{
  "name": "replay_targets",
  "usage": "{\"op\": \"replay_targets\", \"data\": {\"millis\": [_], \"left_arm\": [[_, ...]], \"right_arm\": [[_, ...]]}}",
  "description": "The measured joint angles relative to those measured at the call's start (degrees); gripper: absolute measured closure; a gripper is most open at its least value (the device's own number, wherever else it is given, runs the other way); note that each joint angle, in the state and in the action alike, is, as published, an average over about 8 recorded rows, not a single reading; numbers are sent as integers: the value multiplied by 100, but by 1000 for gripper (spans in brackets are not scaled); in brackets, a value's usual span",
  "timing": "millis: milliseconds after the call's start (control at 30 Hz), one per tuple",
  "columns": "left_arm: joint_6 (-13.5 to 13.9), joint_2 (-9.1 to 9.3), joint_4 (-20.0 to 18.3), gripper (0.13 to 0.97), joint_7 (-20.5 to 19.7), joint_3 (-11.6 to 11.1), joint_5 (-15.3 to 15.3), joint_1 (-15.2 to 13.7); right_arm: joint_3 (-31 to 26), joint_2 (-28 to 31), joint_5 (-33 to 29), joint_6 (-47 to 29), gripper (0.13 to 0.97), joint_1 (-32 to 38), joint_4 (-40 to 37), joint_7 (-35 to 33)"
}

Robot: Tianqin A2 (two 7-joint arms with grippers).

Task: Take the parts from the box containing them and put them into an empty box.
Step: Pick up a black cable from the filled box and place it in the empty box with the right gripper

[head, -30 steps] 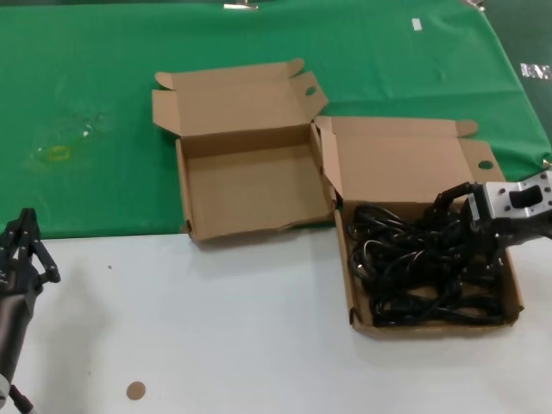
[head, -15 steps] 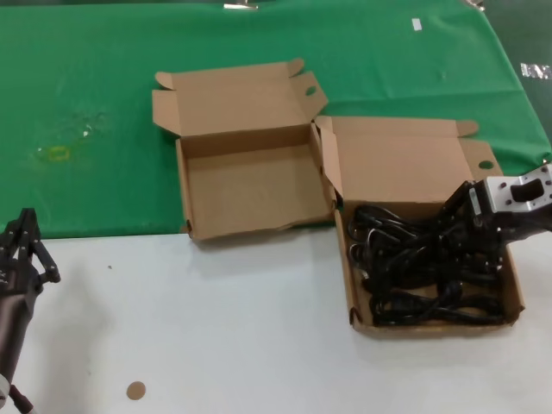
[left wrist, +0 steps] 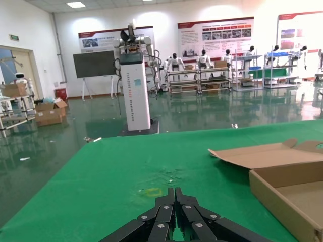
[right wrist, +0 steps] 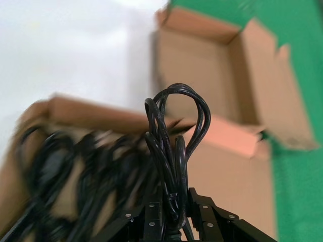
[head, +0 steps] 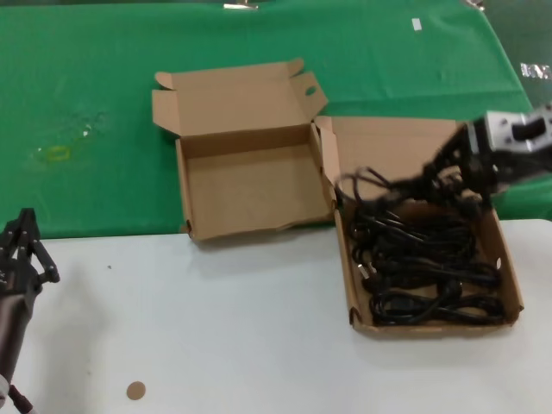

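Your right gripper (head: 450,172) sits at the right edge of the head view, raised over the back of the full box (head: 509,285). Its fingers (right wrist: 151,222) are closed tight on a looped cable bundle (head: 405,183), which hangs lifted and stretches left toward the box's lid. The other cables (head: 427,272) lie heaped inside that box at lower right. The empty box (head: 191,194) sits open at centre, just left of the full one, on the green cloth of the desk (head: 259,336). Your left gripper (head: 21,250) waits at the lower left edge, fingers closed on nothing.
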Motion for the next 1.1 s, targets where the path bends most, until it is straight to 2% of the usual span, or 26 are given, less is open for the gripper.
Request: {"op": "replay_targets", "data": {"millis": [367,733,1100], "left_arm": [[0,0,0,945,-2,0,0,0],[0,0,0,945,-4,0,3,0],[0,0,0,945,-3,0,3,0]], "right_arm": [[-47,-858,-111,444,852,468,-204,179],[-238,-2021,-211,1061,853,785,-1017,222],[-389,-2756,-285,1577,854,935,-1820,-31]]}}
